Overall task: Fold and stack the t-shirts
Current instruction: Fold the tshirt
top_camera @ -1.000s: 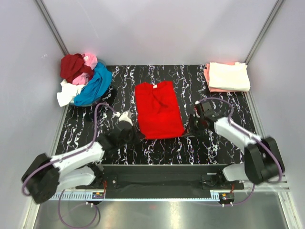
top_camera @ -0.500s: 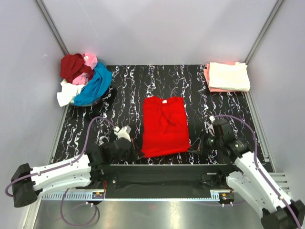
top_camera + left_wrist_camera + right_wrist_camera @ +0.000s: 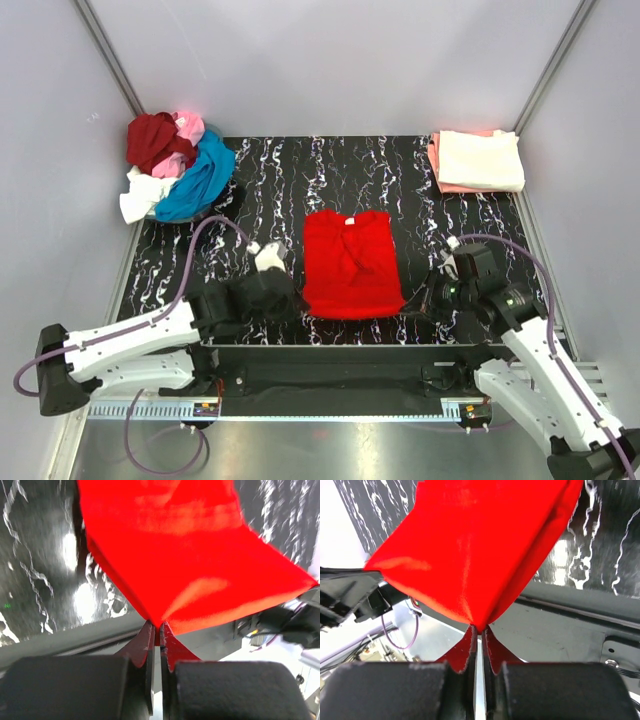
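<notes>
A bright red t-shirt (image 3: pixel 350 262) lies spread on the black marbled table (image 3: pixel 270 190), collar toward the far side. My left gripper (image 3: pixel 300 303) is shut on the shirt's near left corner (image 3: pixel 160 622), and the cloth rises taut from its tips. At the near right corner (image 3: pixel 481 625), my right gripper (image 3: pixel 411 304) is shut on the same shirt. Crumpled at the back left are a dark red shirt (image 3: pixel 153 138), a pink one (image 3: pixel 189 127), a blue one (image 3: pixel 199 180) and a white one (image 3: pixel 142 193). At the back right, a folded cream shirt (image 3: pixel 479 158) rests on a folded salmon one (image 3: pixel 436 165).
Grey walls close in the table on the left, back and right. The dark base rail (image 3: pixel 340 362) of the arms runs along the near edge, just below the red shirt's hem. Purple cables (image 3: pixel 205 235) loop over the table beside each arm.
Both grippers have drawn the red shirt toward the near edge. Its near hem now stands lifted, so the shirt looks shorter than half a second ago. The left gripper has shifted slightly right.
</notes>
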